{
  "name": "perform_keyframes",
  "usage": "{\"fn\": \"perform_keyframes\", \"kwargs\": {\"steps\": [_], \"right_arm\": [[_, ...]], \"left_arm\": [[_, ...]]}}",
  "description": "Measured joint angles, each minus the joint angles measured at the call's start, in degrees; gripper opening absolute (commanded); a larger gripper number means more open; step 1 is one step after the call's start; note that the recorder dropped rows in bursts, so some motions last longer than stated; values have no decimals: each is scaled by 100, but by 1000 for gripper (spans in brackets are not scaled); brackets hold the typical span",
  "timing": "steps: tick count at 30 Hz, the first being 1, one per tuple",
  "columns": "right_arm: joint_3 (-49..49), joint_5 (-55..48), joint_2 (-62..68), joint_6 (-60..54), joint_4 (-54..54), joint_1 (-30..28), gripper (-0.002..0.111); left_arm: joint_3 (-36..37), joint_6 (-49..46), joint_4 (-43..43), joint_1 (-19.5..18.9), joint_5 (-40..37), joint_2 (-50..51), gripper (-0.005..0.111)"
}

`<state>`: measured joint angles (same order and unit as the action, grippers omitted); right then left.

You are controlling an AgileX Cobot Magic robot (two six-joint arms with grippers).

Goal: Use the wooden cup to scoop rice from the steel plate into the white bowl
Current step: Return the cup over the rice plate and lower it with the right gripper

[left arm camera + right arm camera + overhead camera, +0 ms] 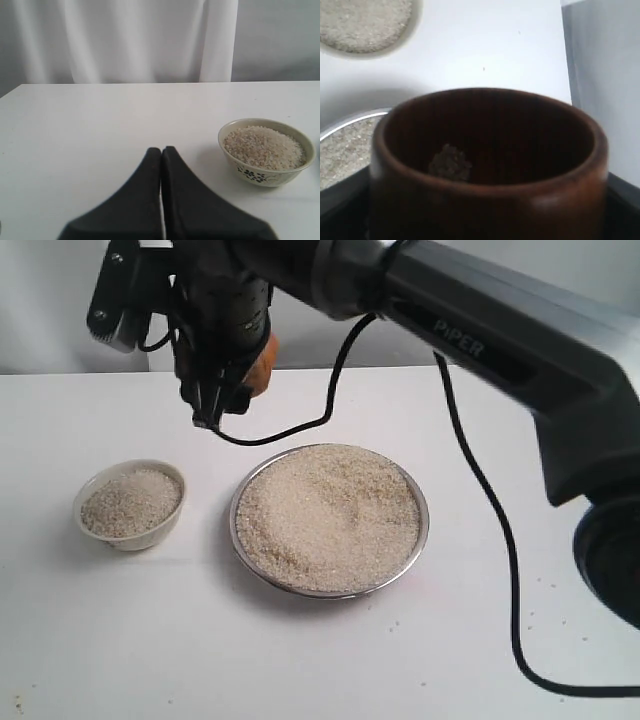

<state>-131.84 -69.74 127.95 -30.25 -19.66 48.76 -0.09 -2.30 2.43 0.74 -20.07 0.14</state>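
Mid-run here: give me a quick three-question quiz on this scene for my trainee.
1. True or false: the white bowl holds no rice.
2. The wooden cup contains: A) a brimful load, B) only a small clump of grains, C) water.
3. Fill in: the left gripper is ____ (open/shut).
Key: 1 false; 2 B; 3 shut.
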Motion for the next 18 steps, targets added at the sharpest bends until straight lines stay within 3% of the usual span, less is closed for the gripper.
{"fn": "perform_keyframes", "kwargs": {"steps": [8, 18], "right_arm": [[733, -10, -10, 236, -104, -496, 0], [2243, -28, 14, 61, -1476, -804, 0]], "left_arm": [[0, 0, 0, 0, 0, 0, 0], [0, 0, 0, 0, 0, 0, 0]]}}
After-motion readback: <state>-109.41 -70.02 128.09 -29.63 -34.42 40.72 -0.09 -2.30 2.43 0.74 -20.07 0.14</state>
